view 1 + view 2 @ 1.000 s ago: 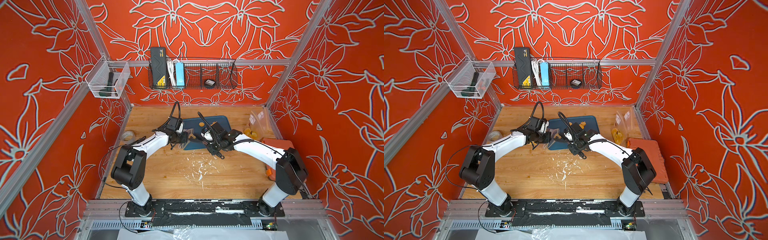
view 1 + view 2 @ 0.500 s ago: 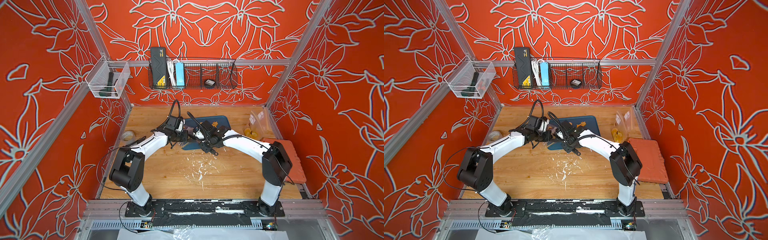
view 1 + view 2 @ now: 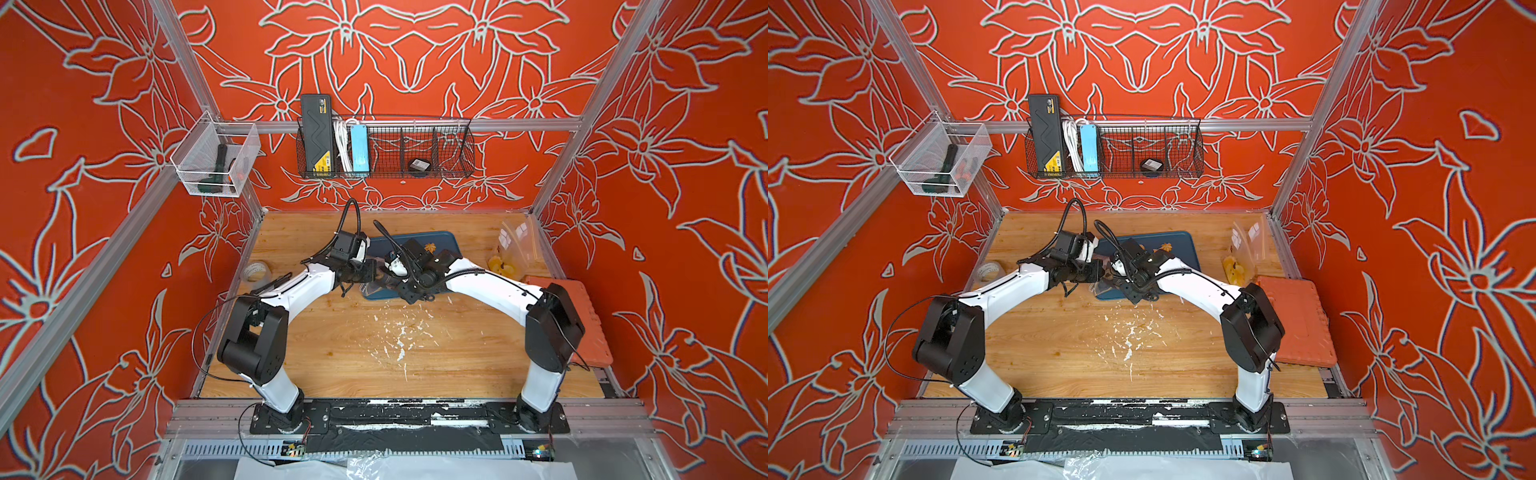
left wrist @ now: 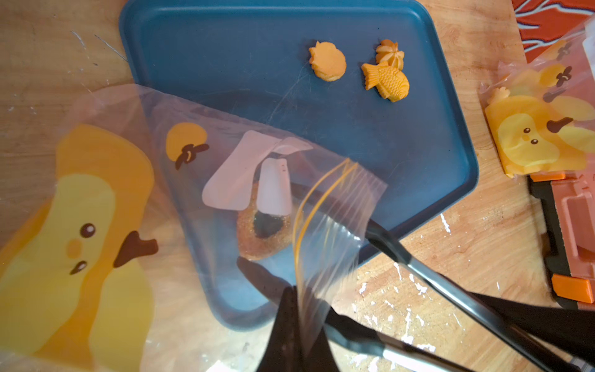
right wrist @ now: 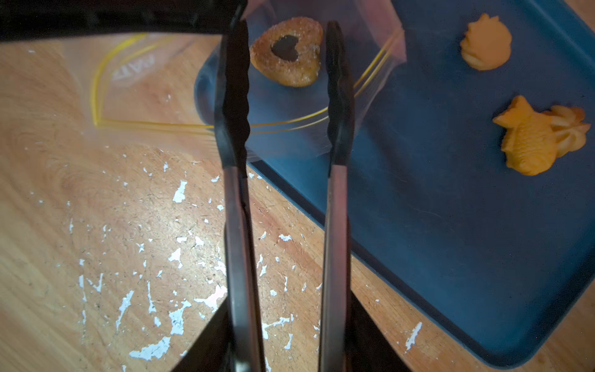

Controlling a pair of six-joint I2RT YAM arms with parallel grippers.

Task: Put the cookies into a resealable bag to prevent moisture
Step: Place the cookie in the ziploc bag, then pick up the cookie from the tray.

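Note:
My left gripper [image 4: 297,322] is shut on the zip edge of a clear resealable bag [image 4: 225,154] with yellow cartoon prints and holds its mouth up over the blue tray's [image 4: 257,48] near corner. My right gripper [image 5: 283,338] is shut on black-tipped tongs [image 5: 233,96], whose arms stand apart inside the bag's mouth. A brown heart-shaped cookie [image 5: 288,51] lies loose between the tong tips, inside the bag. On the tray are three yellow-orange cookies: a shell [image 4: 327,61], a fish [image 4: 386,80] and a flower [image 4: 389,53]. In both top views the grippers [image 3: 376,274] [image 3: 1121,282] meet at the tray's front.
More clear printed bags [image 3: 515,249] lean at the right wall. An orange case [image 3: 582,307] lies beside the right arm. A tape roll [image 3: 257,272] sits at the table's left edge. White flecks mark the wooden table [image 3: 395,345] in front of the tray.
My right arm has swung left and carried the tongs into the bag's mouth. The tongs have opened, and the heart cookie now lies free. My left gripper has kept its hold.

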